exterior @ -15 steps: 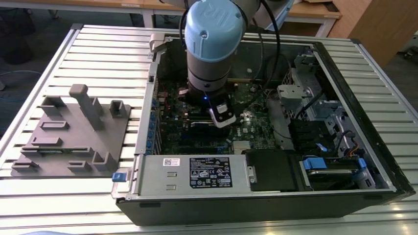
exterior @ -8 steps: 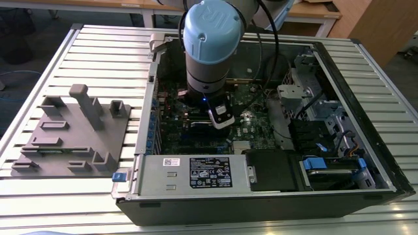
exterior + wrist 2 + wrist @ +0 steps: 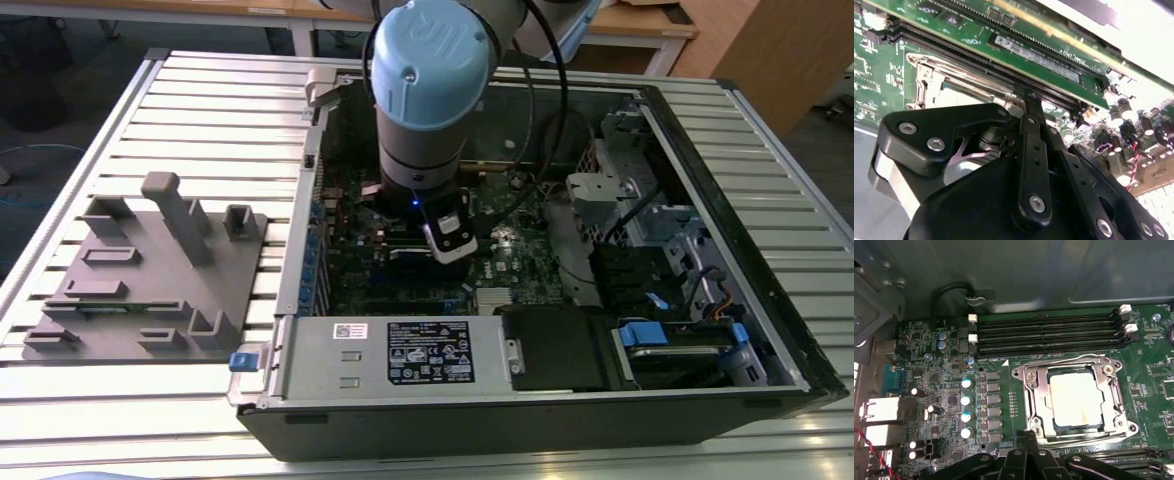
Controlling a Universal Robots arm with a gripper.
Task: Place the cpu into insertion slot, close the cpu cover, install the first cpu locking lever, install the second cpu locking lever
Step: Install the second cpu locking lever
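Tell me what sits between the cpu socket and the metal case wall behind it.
In the first wrist view, long black memory slots lie between the insertion slot and the case wall.

The black gripper (image 3: 1030, 102) fills the near part of the second wrist view, its screwed link bars running up to fingers (image 3: 1032, 107) pressed together into a narrow tip. That tip sits at the edge of the insertion slot (image 3: 929, 87), against the silvery metal frame of the cpu cover (image 3: 961, 72), whose window shows a dull surface partly hidden by the gripper body. Just beyond run long black memory slots (image 3: 1004, 62) on the green circuit board (image 3: 879, 75). Small capacitors (image 3: 1121, 112) and a red twisted wire (image 3: 1134, 160) stand to one side.
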